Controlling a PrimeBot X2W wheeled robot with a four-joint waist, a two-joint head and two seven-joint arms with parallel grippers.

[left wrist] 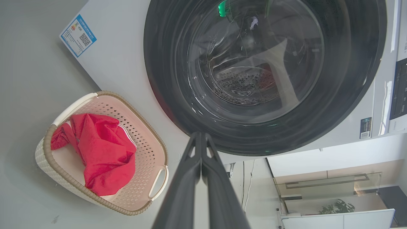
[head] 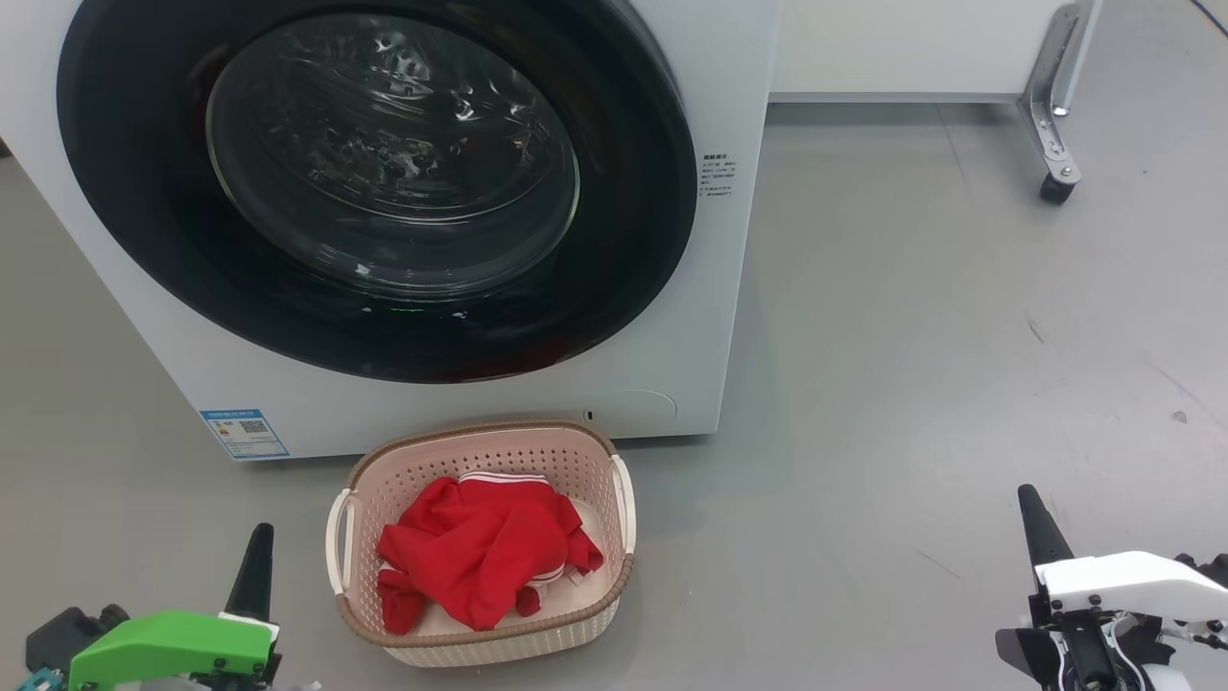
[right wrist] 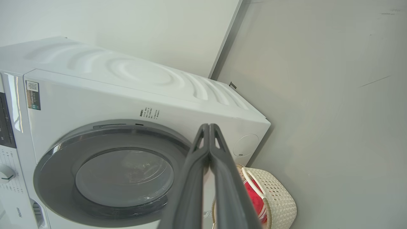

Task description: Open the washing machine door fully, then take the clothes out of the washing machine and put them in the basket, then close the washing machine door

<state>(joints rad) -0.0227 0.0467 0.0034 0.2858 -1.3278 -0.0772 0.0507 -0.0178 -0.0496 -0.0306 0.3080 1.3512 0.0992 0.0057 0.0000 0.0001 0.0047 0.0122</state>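
Note:
The washing machine [head: 729, 288] stands before me with its round black-rimmed door [head: 384, 182] closed flat against the front. On the floor in front of it, the cream basket [head: 480, 633] holds the red clothes [head: 484, 552]. My left gripper [head: 254, 566] is at the lower left, left of the basket, shut and empty. My right gripper [head: 1041, 523] is at the lower right, well away from the basket, shut and empty. In the left wrist view the shut fingers [left wrist: 201, 140] point at the door [left wrist: 264, 73]. In the right wrist view the gripper [right wrist: 209, 128] is shut before the machine [right wrist: 127, 82].
A white cabinet on a castor leg [head: 1055, 144] stands at the back right. Grey floor [head: 959, 365] stretches to the right of the machine. A blue sticker [head: 245, 434] is on the machine's lower left corner.

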